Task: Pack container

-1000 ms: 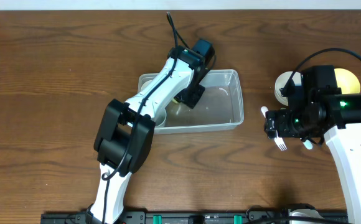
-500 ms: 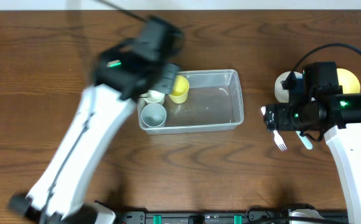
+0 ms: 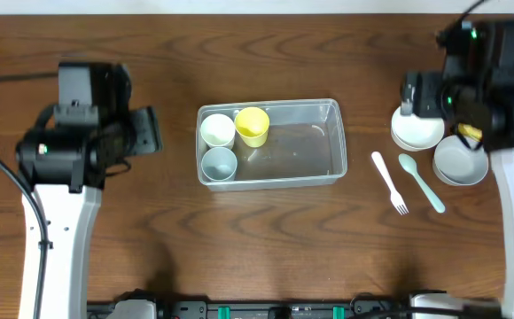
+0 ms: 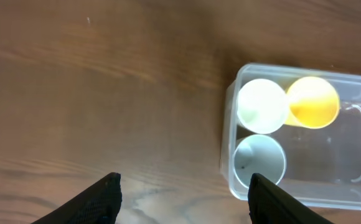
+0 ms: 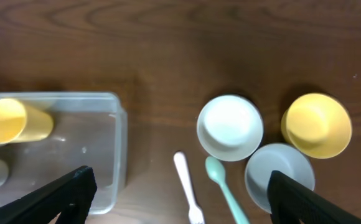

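The container (image 3: 301, 152) is sitting mid-counter, well apart from the left gripper (image 4: 183, 190), which is partly open by the left edge. The right gripper (image 5: 182, 186), open wider, is hiding most of a yellow bowl (image 5: 316, 124) from overhead.

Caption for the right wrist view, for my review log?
Clear container holding yellow cup; beside it white fork, green spoon, white bowl, grey bowl, yellow bowl.

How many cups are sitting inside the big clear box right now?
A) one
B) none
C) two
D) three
D: the container holds a white cup, a yellow cup and a pale blue cup, all at its left end.
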